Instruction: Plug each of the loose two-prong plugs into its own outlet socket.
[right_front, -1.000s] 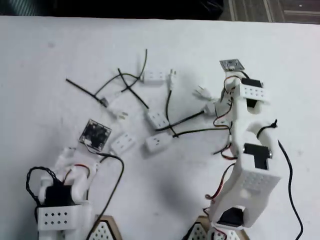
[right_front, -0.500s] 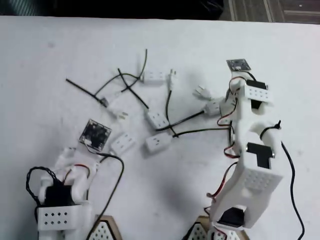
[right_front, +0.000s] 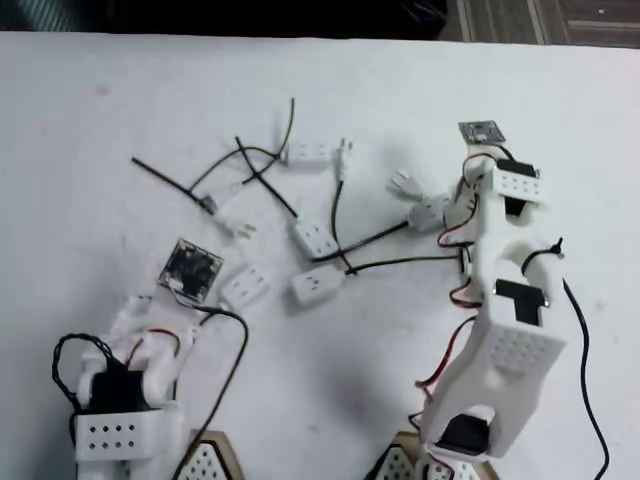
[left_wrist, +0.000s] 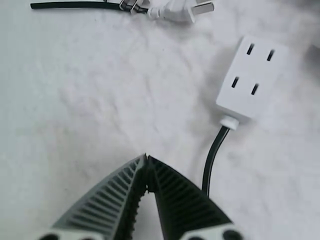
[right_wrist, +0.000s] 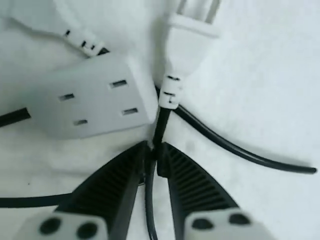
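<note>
Black ribbed fingers (right_wrist: 112, 182) of the right gripper (right_wrist: 153, 150) are closed on a black rubber cord (right_wrist: 159, 124), pinching it just behind the ribbed collar of a white moulded two-prong plug (right_wrist: 187, 35). Judgement: a hold on the cord rather than the plug body lets the plug be dragged and turned, but gives loose control of the prongs.

That plug lies flat on the white counter (right_wrist: 270, 75) with its prongs pointing away from the gripper. It sits just beside a white rectangular outlet block (right_wrist: 95, 100) whose slots face upward. No prongs are seated in a socket, so this plug-in is judged not yet done. The plug would need lifting and tipping over the slots.

Fingers (left_wrist: 107, 202) of the left gripper (left_wrist: 146, 172) are pressed together on nothing, above bare counter. A second white outlet block (left_wrist: 252, 75) with its black lead (left_wrist: 212, 157) lies near, and a further loose white plug (left_wrist: 177, 10) lies beyond. Judgement: this arm is parked clear of the work.

From the high view, the other outlet blocks and cords lie scattered mid-counter, between the two arms.
</note>
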